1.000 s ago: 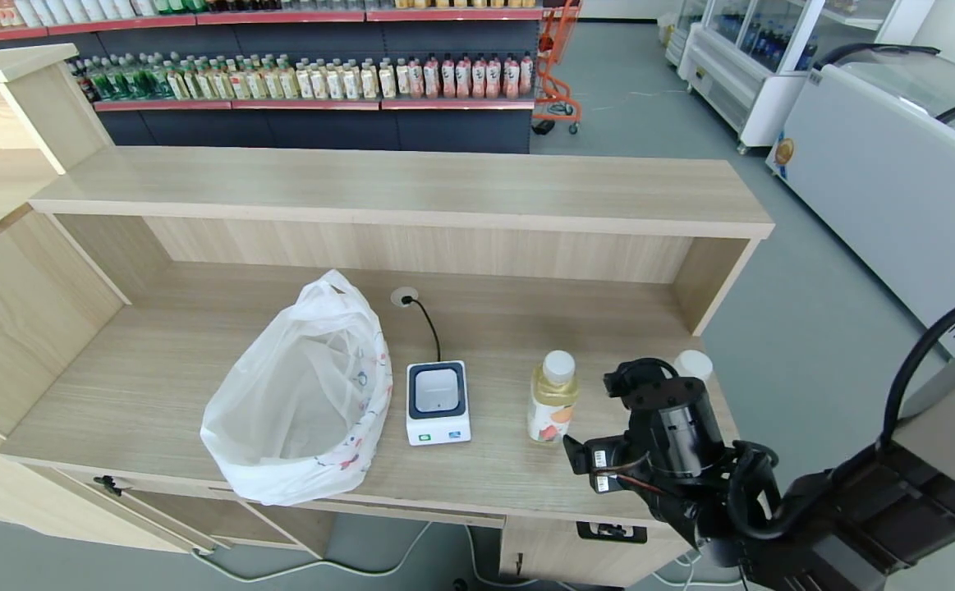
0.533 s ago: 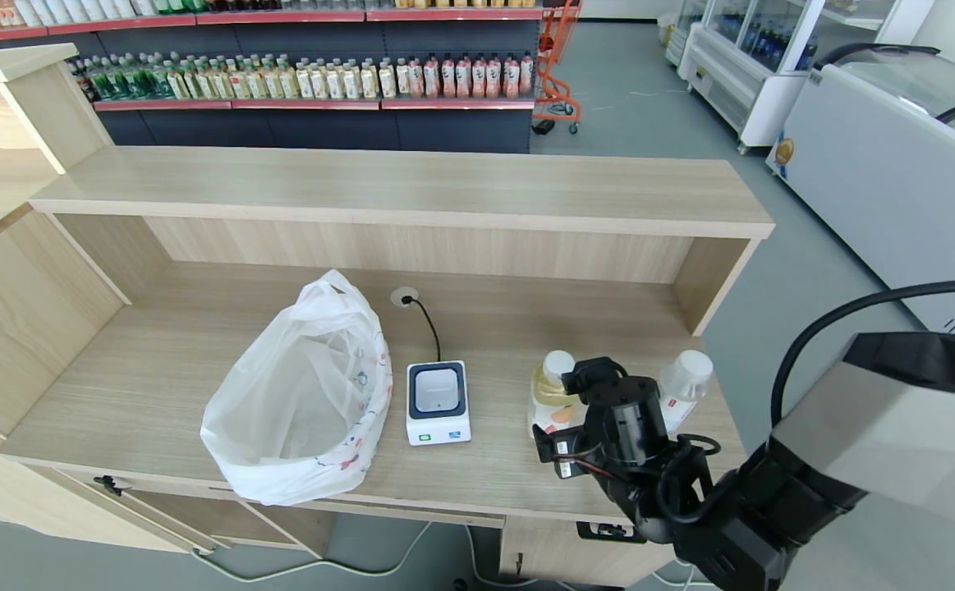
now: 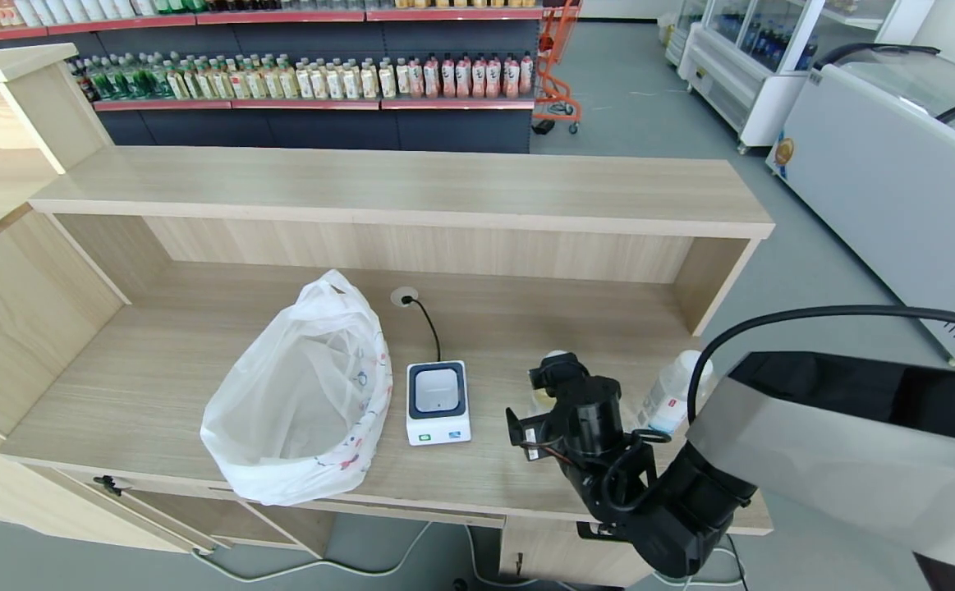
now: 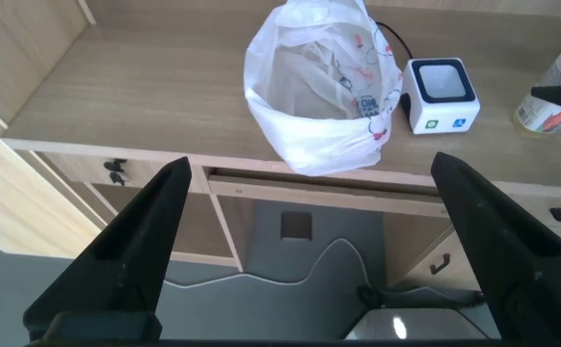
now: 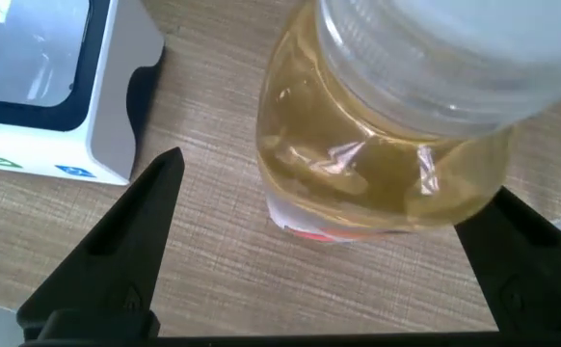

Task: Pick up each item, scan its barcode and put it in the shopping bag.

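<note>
- Head view, change: within the last second the right gripper (image 3: 557, 379) has swung in from the counter's right end toward the scanner side. It now stands over the yellow drink bottle (image 3: 538, 399) and hides most of it. The clear bottle (image 3: 672, 392), earlier covered by the arm, now shows just beside it. The shopping bag (image 3: 305, 394) and scanner (image 3: 438, 402) have not shifted.
- Head view, risk: the yellow drink bottle stands upright on the counter (image 3: 157, 369), between the scanner and the clear bottle. The arm passes close by the clear bottle, so I judge that a sideways correction could knock it over near the counter's right edge.
- Left wrist view: the left gripper (image 4: 311, 169) hangs above the counter front, opposite the bag, with its fingers spread wide and nothing between them. It is well apart from both bottles, so it poses little danger. The bag's sides are slack, and a bottle lowered carelessly might catch on a fold or drag the bag along.
- Right wrist view: the fingers (image 5: 117, 260) stand apart on either side of the yellow drink bottle, not yet touching it. The bottle looks off-centre, nearer the finger away from the scanner. If they close like this, that finger would probably push the bottle first and could tip it. The wall is smooth and rounded, so a light squeeze may slip. Where the barcode faces cannot be told.
</note>
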You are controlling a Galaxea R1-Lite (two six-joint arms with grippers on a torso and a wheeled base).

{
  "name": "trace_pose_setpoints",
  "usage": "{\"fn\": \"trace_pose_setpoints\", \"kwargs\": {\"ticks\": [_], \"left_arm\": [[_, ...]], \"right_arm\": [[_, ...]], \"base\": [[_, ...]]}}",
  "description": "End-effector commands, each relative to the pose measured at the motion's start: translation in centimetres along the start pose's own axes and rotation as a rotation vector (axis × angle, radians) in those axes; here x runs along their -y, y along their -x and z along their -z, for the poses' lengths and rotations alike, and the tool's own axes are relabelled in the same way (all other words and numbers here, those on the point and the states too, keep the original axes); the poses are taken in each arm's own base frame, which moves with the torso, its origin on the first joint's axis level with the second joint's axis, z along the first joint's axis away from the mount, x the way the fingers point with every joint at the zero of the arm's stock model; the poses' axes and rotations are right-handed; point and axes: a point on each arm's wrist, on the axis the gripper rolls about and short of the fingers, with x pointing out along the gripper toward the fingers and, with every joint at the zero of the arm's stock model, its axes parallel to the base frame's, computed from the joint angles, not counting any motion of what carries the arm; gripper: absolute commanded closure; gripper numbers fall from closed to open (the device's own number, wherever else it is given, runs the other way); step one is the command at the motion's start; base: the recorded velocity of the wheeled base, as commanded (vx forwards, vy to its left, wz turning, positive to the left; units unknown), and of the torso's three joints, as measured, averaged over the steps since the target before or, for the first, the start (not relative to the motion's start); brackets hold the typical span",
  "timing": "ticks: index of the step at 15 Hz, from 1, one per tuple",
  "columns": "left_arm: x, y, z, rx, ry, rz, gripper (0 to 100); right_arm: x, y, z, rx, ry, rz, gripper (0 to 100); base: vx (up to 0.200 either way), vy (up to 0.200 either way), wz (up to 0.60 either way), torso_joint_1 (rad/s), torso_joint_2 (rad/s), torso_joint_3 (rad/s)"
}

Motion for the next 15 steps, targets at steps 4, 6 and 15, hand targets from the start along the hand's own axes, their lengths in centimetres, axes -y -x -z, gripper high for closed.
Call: {"fn": "trace_pose_setpoints", "kwargs": {"ticks": [4,6,15], "left_arm": [[0.0,0.0,0.0,-0.001,0.001,0.0,0],[0.0,0.0,0.0,-0.001,0.001,0.0,0],[0.0,0.0,0.0,-0.001,0.001,0.0,0]], "right_arm": [[-1.2,-2.3,1.2,0.021,0.005,-0.002,0],[-1.4,-2.8,1.2,0.029,0.001,-0.002,0],[-0.3,-4.1,0.5,0.057,0.002,0.027,100]], "base": [[0.0,0.0,0.0,0.0,0.0,0.0],[0.0,0.0,0.0,0.0,0.0,0.0],[0.0,0.0,0.0,0.0,0.0,0.0]]}}
